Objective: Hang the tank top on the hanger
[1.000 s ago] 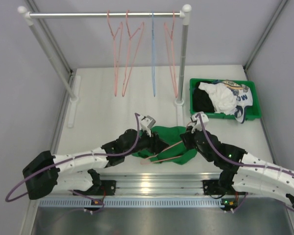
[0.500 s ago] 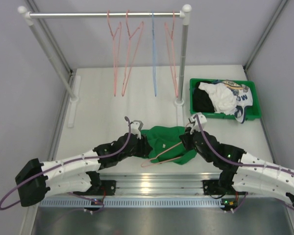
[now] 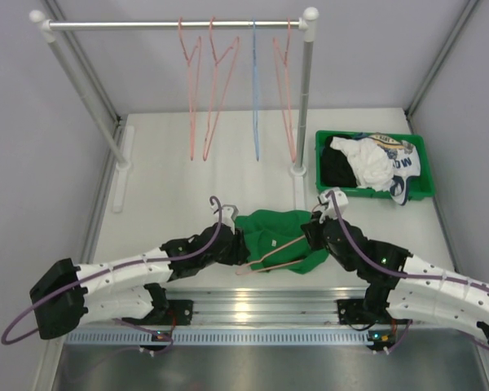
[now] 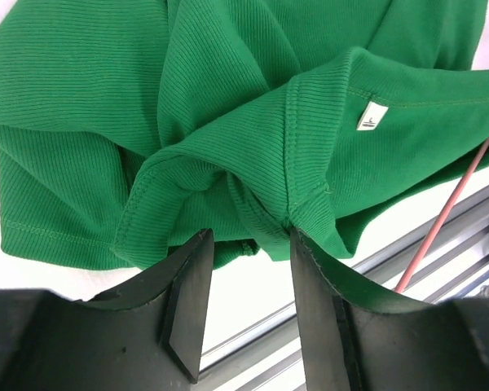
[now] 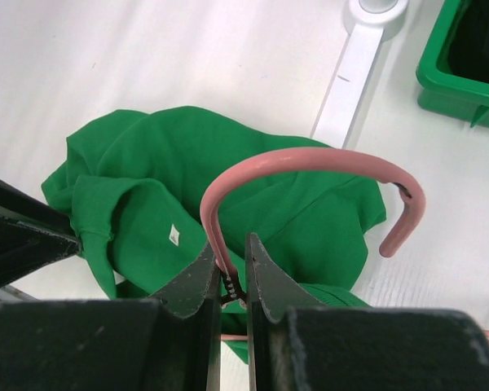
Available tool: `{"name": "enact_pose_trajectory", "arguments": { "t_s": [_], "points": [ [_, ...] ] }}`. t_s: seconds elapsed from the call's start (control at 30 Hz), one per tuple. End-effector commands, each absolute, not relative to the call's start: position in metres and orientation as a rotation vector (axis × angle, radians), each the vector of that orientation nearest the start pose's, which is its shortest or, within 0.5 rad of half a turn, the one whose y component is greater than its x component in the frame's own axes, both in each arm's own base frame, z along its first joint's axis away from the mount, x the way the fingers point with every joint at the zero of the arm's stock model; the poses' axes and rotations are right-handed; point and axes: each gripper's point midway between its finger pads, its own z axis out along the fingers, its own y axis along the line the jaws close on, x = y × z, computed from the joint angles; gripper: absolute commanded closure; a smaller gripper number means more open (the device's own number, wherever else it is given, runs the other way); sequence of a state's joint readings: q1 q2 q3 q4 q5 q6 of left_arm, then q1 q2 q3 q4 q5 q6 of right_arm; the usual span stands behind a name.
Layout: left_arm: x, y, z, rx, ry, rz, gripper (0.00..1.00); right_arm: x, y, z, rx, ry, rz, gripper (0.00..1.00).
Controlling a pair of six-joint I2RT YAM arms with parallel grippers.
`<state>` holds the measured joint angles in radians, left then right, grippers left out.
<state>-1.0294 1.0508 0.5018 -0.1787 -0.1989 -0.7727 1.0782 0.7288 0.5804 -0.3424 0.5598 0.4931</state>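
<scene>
Black-fingered, the right gripper (image 5: pixel 231 259) is clenched on the twisted neck of the thin salmon-pink wire hanger (image 5: pixel 310 156), just below its curved hook. The hanger's triangle lies across the solid bright green ribbed tank top (image 3: pixel 281 224). The left gripper (image 4: pixel 246 244) stands released, jaws apart, with a folded hem of the tank top between its fingertips. The tank top lies crumpled on the white worktop (image 3: pixel 163 163) between the two arms. Farther back, three pink wire hangers (image 3: pixel 197 90) and a blue wire hanger (image 3: pixel 255 90) hang on a white rail (image 3: pixel 147 25). A green plastic bin (image 3: pixel 367 193) of garments sits at the right.
</scene>
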Motion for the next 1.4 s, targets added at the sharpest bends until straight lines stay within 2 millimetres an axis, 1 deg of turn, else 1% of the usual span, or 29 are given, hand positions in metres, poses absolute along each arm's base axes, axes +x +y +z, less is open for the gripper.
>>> {"name": "enact_pose_trajectory", "arguments": {
  "t_s": [0.0, 0.1, 0.13, 0.17, 0.23, 0.27, 0.33, 0.37, 0.4, 0.5, 0.53, 0.57, 0.6, 0.63, 0.67, 0.73, 0.87, 0.9, 0.93, 0.97, 1.0, 1.03, 1.07, 1.13, 1.17, 1.2, 1.27, 1.3, 1.37],
  "points": [
    [0.168, -0.264, 0.085, 0.172, 2.320, -0.731, 0.53, 0.193, 0.194, 0.181, -0.198, 1.959, 0.447, 1.00],
    [0.171, -0.266, 0.081, 0.162, 2.316, -0.731, 0.60, 0.193, 0.192, 0.183, -0.188, 1.957, 0.443, 1.00],
    [0.173, -0.269, 0.083, 0.157, 2.300, -0.745, 0.66, 0.193, 0.192, 0.183, -0.187, 1.959, 0.438, 1.00],
    [0.173, -0.269, 0.081, 0.153, 2.301, -0.744, 0.69, 0.194, 0.191, 0.182, -0.183, 1.961, 0.435, 1.00],
    [0.174, -0.271, 0.079, 0.152, 2.299, -0.744, 0.80, 0.194, 0.191, 0.184, -0.175, 1.960, 0.438, 1.00],
    [0.174, -0.270, 0.078, 0.149, 2.302, -0.742, 0.82, 0.194, 0.189, 0.183, -0.174, 1.961, 0.430, 1.00],
    [0.176, -0.275, 0.082, 0.150, 2.279, -0.768, 0.90, 0.194, 0.188, 0.184, -0.163, 1.960, 0.428, 1.00],
    [0.176, -0.275, 0.082, 0.153, 2.278, -0.767, 0.98, 0.195, 0.185, 0.183, -0.155, 1.963, 0.414, 1.00],
    [0.176, -0.275, 0.082, 0.155, 2.279, -0.765, 1.00, 0.195, 0.184, 0.184, -0.144, 1.963, 0.410, 1.00],
    [0.174, -0.271, 0.083, 0.159, 2.279, -0.762, 1.00, 0.197, 0.175, 0.182, -0.101, 1.968, 0.366, 1.00],
    [0.175, -0.270, 0.087, 0.152, 2.264, -0.769, 1.00, 0.199, 0.171, 0.183, -0.081, 1.963, 0.344, 1.00],
    [0.174, -0.267, 0.086, 0.151, 2.263, -0.768, 1.00, 0.200, 0.169, 0.183, -0.068, 1.962, 0.337, 1.00],
    [0.170, -0.261, 0.081, 0.153, 2.285, -0.743, 1.00, 0.200, 0.166, 0.182, -0.051, 1.966, 0.326, 1.00],
    [0.170, -0.259, 0.084, 0.148, 2.273, -0.749, 1.00, 0.202, 0.162, 0.182, -0.025, 1.960, 0.302, 1.00],
    [0.168, -0.256, 0.081, 0.148, 2.280, -0.744, 1.00, 0.202, 0.160, 0.181, -0.020, 1.965, 0.289, 1.00],
    [0.166, -0.251, 0.082, 0.140, 2.276, -0.742, 1.00, 0.204, 0.155, 0.181, 0.014, 1.961, 0.261, 1.00],
    [0.163, -0.243, 0.078, 0.127, 2.278, -0.739, 1.00, 0.207, 0.154, 0.184, 0.037, 1.958, 0.246, 1.00],
    [0.161, -0.244, 0.078, 0.137, 2.277, -0.750, 1.00, 0.206, 0.156, 0.184, 0.025, 1.958, 0.256, 1.00],
    [0.161, -0.250, 0.086, 0.150, 2.248, -0.798, 1.00, 0.206, 0.166, 0.187, 0.005, 1.953, 0.306, 1.00],
    [0.157, -0.256, 0.090, 0.192, 2.237, -0.840, 1.00, 0.205, 0.169, 0.189, -0.015, 1.945, 0.328, 1.00],
    [0.157, -0.257, 0.089, 0.201, 2.239, -0.841, 0.97, 0.205, 0.171, 0.187, -0.026, 1.946, 0.339, 1.00],
    [0.159, -0.259, 0.091, 0.202, 2.237, -0.837, 0.83, 0.204, 0.173, 0.186, -0.032, 1.948, 0.351, 1.00],
    [0.161, -0.264, 0.098, 0.215, 2.223, -0.844, 0.76, 0.204, 0.174, 0.189, -0.030, 1.940, 0.367, 1.00],
    [0.161, -0.269, 0.097, 0.250, 2.238, -0.840, 0.61, 0.202, 0.177, 0.187, -0.055, 1.945, 0.380, 1.00],
    [0.163, -0.273, 0.101, 0.267, 2.232, -0.843, 0.55, 0.202, 0.178, 0.188, -0.070, 1.940, 0.385, 1.00],
    [0.162, -0.276, 0.099, 0.284, 2.244, -0.842, 0.53, 0.201, 0.178, 0.187, -0.081, 1.942, 0.386, 1.00],
    [0.168, -0.285, 0.111, 0.285, 2.203, -0.867, 0.51, 0.199, 0.179, 0.188, -0.098, 1.938, 0.399, 1.00],
    [0.170, -0.285, 0.108, 0.284, 2.212, -0.857, 0.51, 0.198, 0.179, 0.188, -0.103, 1.940, 0.404, 1.00],
    [0.171, -0.290, 0.114, 0.291, 2.200, -0.870, 0.51, 0.197, 0.178, 0.188, -0.106, 1.937, 0.411, 1.00]
  ]
}}
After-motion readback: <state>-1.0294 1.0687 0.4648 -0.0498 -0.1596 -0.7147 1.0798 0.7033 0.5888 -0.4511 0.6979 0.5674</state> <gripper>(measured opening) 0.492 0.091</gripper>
